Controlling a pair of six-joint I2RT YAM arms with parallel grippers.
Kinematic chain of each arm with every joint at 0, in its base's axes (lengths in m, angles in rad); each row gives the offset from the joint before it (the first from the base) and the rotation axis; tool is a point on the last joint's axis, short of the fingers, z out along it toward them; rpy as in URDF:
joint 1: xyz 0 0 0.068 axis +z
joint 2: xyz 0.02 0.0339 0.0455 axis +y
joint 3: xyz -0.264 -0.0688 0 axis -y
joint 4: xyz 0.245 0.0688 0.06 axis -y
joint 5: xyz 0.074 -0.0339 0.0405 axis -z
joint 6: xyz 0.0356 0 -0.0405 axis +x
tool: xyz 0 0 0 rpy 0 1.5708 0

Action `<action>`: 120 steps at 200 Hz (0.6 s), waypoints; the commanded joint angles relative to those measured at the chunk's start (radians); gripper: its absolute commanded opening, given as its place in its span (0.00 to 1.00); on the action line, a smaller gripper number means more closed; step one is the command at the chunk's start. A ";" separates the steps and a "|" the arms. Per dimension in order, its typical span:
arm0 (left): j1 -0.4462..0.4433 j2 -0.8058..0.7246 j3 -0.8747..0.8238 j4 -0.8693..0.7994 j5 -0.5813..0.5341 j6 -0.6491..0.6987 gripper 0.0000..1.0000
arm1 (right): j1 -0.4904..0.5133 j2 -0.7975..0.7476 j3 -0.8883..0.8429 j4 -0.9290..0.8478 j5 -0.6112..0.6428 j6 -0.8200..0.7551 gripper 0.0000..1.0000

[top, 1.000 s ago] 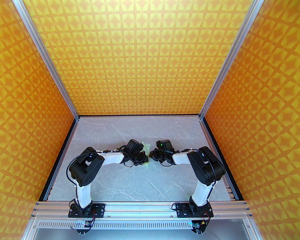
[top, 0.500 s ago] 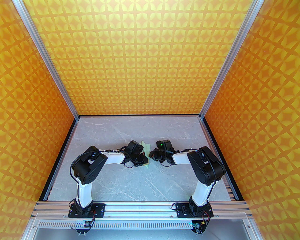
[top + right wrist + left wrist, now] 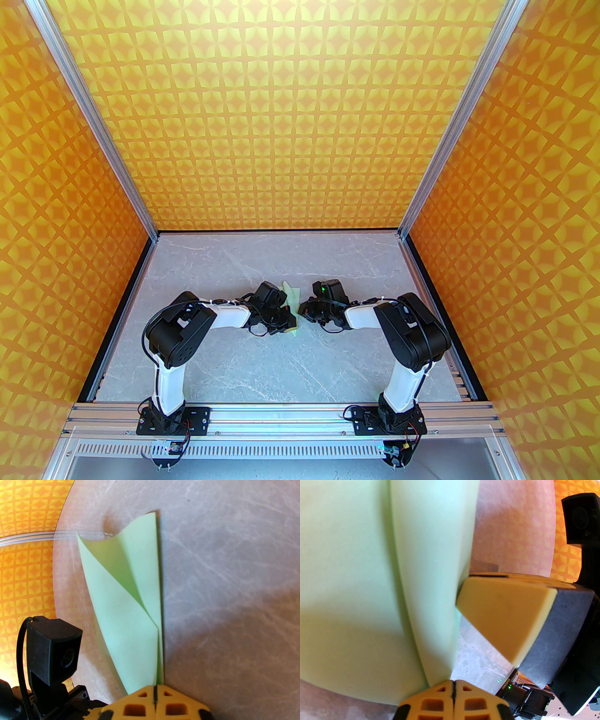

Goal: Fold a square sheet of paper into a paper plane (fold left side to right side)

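The square sheet of paper (image 3: 293, 296) is pale mint green and stands loosely doubled over between my two grippers at mid-table. In the right wrist view the sheet of paper (image 3: 126, 620) rises from my right gripper (image 3: 154, 689), which is shut on its lower corner; one flap curls open at the top. My left gripper (image 3: 453, 686) is shut on the bottom of the paper (image 3: 358, 573), which bulges close to the lens. The right gripper's tan finger (image 3: 504, 616) touches the paper's right edge. From above, the left gripper (image 3: 288, 323) and right gripper (image 3: 304, 311) nearly meet.
A grey marble tabletop (image 3: 281, 365) lies under both arms. Orange patterned walls (image 3: 300, 117) with aluminium posts (image 3: 140, 206) close in the back and sides. A metal rail (image 3: 281, 415) runs along the near edge. The left wrist's black camera (image 3: 54, 644) sits close to the paper.
The left arm's elbow swung slightly right, while its gripper and the paper barely moved. The right arm stayed still.
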 commanded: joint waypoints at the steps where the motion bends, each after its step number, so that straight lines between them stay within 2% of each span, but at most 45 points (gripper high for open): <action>1: -0.008 0.037 0.007 -0.036 0.009 -0.003 0.03 | -0.004 0.028 -0.012 -0.055 0.026 -0.019 0.00; 120: -0.018 -0.056 -0.029 -0.026 0.015 0.005 0.06 | -0.004 0.027 -0.018 -0.053 0.032 -0.019 0.00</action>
